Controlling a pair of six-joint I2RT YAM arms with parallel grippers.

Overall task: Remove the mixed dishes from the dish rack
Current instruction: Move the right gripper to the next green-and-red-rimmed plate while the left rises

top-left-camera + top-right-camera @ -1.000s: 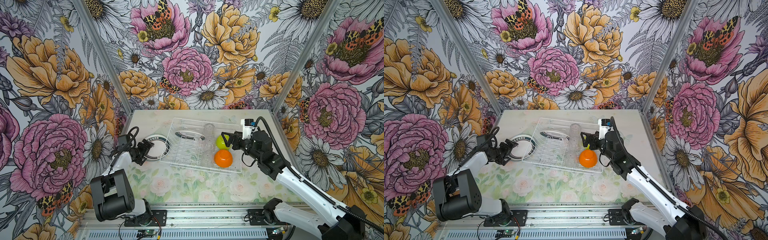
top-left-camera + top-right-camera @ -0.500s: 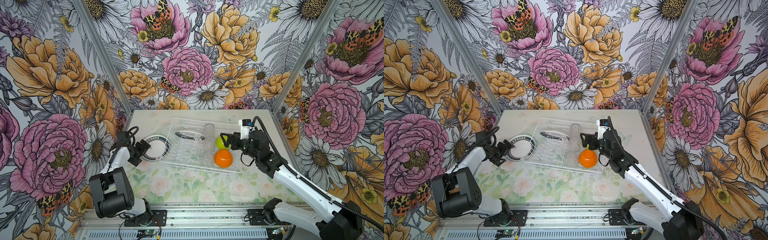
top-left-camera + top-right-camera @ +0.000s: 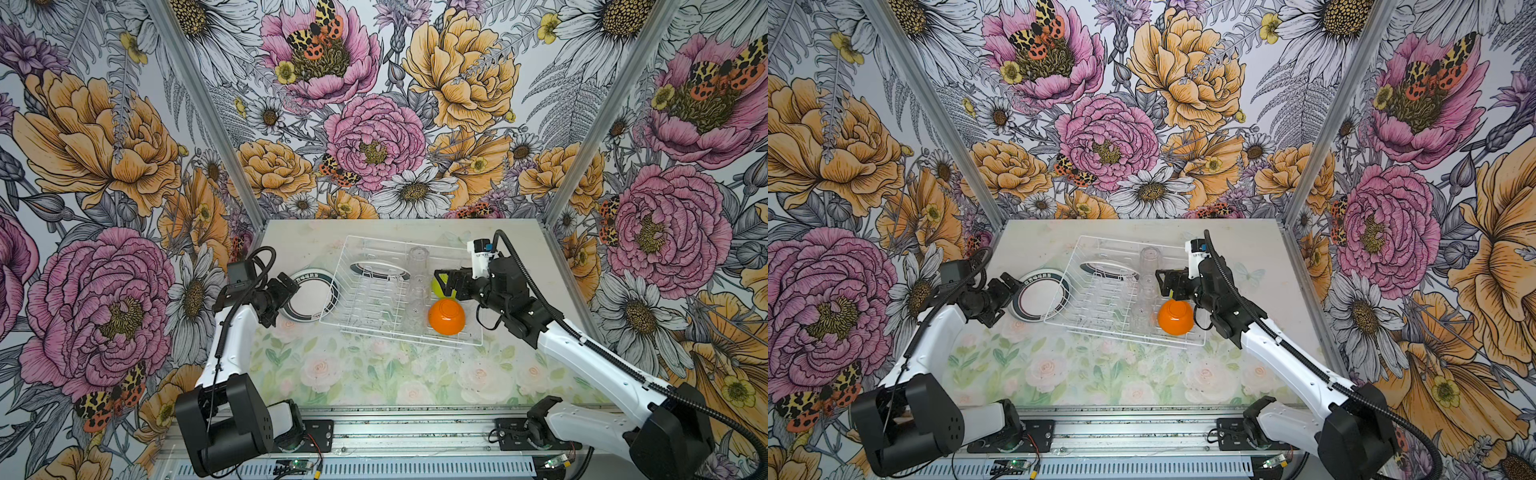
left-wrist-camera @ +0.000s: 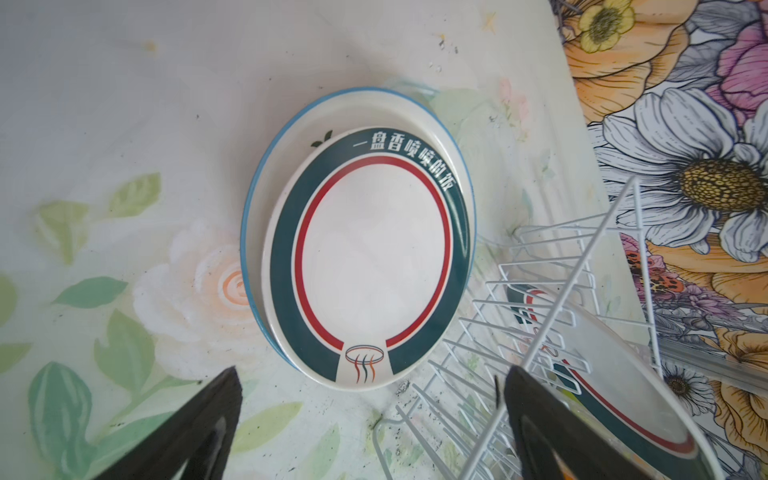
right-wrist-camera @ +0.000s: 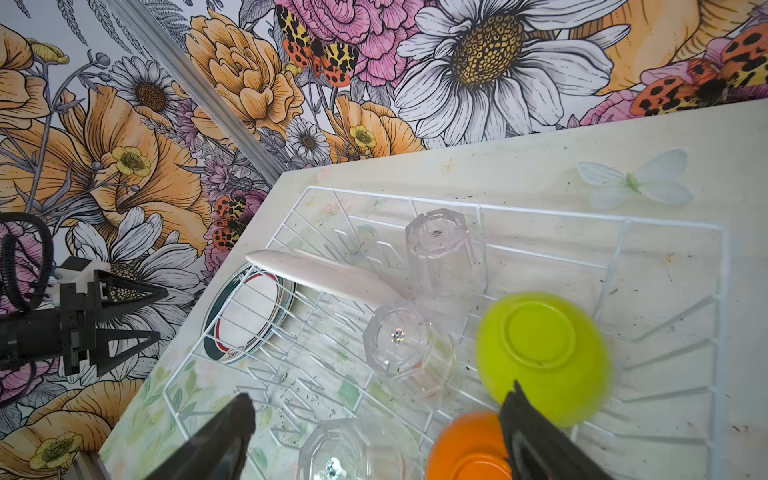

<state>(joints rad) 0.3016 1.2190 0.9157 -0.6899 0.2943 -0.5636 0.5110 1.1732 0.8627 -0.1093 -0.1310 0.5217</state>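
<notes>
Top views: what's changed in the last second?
The right hand, open, crept left over the rack, above the green bowl, toward the cups. The left hand, open, barely shifted beside the stacked plates on the table. Nothing was grabbed or let go. Everything else stayed put.

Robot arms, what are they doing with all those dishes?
They're emptying the dish rack. Two plates already sit stacked on the table beside it. The left tool is open near them, empty. The right tool is open over the lime-green bowl. A third plate, three clear tumblers and the orange bowl wait in the rack.
</notes>
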